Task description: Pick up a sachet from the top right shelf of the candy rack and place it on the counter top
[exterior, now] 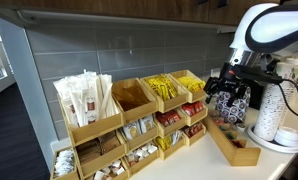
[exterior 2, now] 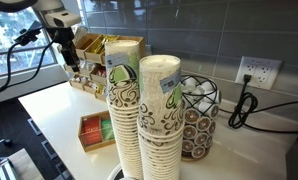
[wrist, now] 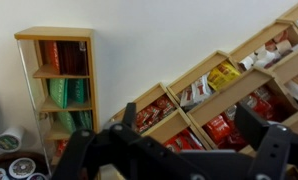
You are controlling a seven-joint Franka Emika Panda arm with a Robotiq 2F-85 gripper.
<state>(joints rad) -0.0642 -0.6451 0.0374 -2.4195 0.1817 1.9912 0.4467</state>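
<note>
The candy rack [exterior: 139, 125] stands on the counter top [exterior: 204, 162] against the tiled wall. Its top right shelf [exterior: 196, 84] holds yellow sachets [exterior: 192, 80]. My gripper [exterior: 225, 88] hovers just to the right of that shelf, at about its height, open and empty. In an exterior view the gripper [exterior 2: 65, 52] hangs in front of the rack [exterior 2: 94, 62] at the far end of the counter top [exterior 2: 59, 112]. In the wrist view the open fingers [wrist: 189, 128] frame bins of red sachets [wrist: 225, 128]. Yellow packets [wrist: 225, 74] lie in a bin beyond them.
A small low wooden tray [exterior: 237, 145] with red and green packets sits right of the rack, below the gripper; it also shows in the wrist view [wrist: 64, 90]. Stacked paper cups [exterior 2: 139, 110], a wire pod basket [exterior 2: 199, 115] and a wall outlet [exterior 2: 257, 72] stand nearby.
</note>
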